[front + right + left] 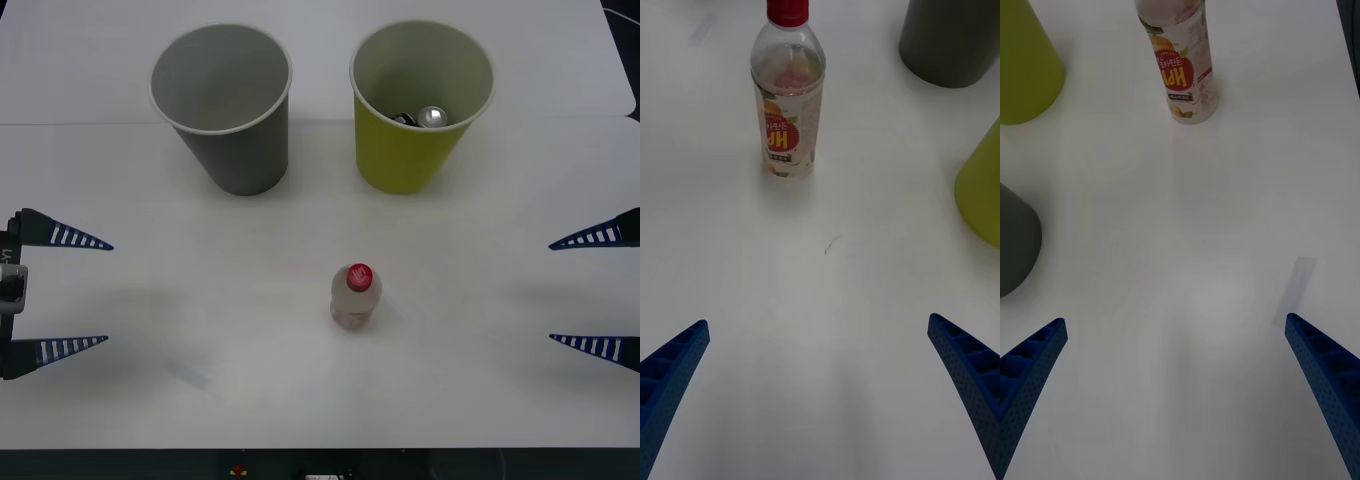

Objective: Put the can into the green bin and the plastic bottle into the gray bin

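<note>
White bench (500, 400): gray bin (222, 110) and green bin (420, 105) upright at the far side, can (432, 117) inside the green bin. Plastic bottle (355, 296) upright mid-bench, nearer than both bins. Left end effector (88, 292) and right end effector (570, 292) both spread open, empty, well apart from bottle.

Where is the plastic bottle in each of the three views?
Front view: the bottle stands upright at the table's middle, nearer the robot than both bins.
Right wrist view: it stands at the top, left of centre, ahead of the open fingers.
Left wrist view: at the top, near centre, cap cut off.
Shared landmark: the green bin.
</note>
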Available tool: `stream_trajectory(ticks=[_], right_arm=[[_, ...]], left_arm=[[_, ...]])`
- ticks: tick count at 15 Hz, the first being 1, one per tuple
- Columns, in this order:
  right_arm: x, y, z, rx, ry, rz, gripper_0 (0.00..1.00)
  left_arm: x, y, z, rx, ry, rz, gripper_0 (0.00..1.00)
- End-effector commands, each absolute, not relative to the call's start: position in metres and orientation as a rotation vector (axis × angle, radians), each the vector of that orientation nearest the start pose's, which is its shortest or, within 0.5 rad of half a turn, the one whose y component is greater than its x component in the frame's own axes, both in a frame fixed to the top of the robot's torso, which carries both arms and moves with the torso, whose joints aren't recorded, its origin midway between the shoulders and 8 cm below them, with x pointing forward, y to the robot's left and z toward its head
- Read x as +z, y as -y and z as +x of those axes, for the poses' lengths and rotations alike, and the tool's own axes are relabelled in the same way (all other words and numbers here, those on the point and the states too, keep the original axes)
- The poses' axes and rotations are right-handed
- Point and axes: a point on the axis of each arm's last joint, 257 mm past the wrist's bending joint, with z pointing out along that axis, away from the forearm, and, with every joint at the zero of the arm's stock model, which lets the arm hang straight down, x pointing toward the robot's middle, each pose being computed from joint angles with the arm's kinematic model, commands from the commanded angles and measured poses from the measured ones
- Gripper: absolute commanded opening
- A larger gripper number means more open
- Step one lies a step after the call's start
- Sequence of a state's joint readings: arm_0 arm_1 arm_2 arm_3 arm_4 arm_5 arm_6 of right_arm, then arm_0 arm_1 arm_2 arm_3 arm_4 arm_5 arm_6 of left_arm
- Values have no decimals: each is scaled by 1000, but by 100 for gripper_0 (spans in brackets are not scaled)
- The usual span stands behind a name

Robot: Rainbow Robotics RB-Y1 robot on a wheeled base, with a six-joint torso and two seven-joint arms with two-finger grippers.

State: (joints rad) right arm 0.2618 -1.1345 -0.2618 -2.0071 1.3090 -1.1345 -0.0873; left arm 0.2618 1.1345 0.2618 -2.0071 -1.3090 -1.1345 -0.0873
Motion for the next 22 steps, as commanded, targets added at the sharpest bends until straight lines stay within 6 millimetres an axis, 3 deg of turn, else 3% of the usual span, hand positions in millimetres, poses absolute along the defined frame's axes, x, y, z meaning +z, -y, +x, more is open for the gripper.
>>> stream_trajectory(ticks=[1,7,18,22], right_arm=[[-167,286,341,209,-1596,-1634,100],[-173,285,346,205,-1584,-1587,100],[-211,256,340,373,-1553,-1371,100],[-230,248,351,403,-1504,-1318,100]], left_arm=[[-167,-286,341,-118,-1444,1762,100],[-167,-286,341,-118,-1444,1762,100],[-167,-286,341,-118,-1444,1762,100],[-167,-286,341,-118,-1444,1762,100]])
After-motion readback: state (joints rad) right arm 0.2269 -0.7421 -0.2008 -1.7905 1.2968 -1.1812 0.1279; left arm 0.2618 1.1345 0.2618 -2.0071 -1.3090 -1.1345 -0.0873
